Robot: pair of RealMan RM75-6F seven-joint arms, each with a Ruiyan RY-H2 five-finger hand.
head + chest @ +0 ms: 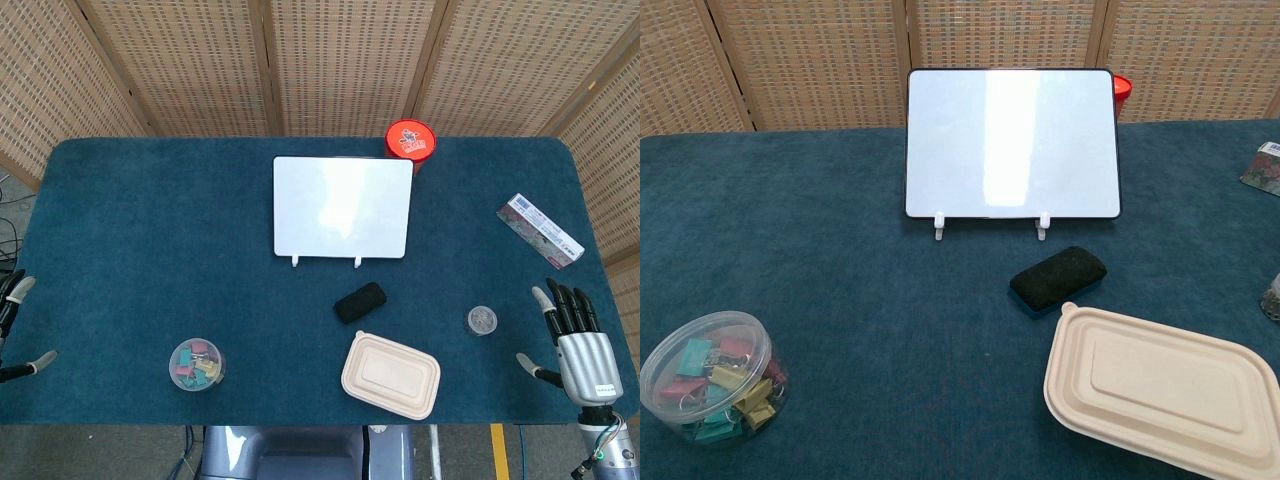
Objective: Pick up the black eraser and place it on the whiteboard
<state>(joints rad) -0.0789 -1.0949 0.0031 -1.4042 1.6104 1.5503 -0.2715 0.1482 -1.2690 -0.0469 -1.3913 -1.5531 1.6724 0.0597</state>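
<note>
**Mia:** Eraser first! Where is the black eraser [360,302]?

**Ben:** It lies in the middle of the bench [150,250], on the blue cloth. It is just in front of the whiteboard [342,207], not touching it. The tan lunch box [391,374] is right beside it, on the near side.

**Mia:** Is a robot hand close to it?

**Ben:** No. The right robot hand [575,345] is far off at the right edge of the bench. Its fingers are spread apart and it holds nothing. The left robot hand [15,325] is at the left edge, well away too. I only see its finger tips, spread and holding nothing.

**Mia:** What does the eraser look like?

**Ben:** It is a long soft lump with round ends. The top is black and fuzzy, and the bottom is blue.

**Mia:** And the whiteboard?

**Ben:** It is flat, smooth and shiny, with round corners and a dark rim. It leans back on two little white feet.

**Mia:** What else?

**Ben:** A clear round tub of colored clips [196,364], a red can [410,141], a small clear round jar [481,320] and a thin paper box [540,230].
</note>
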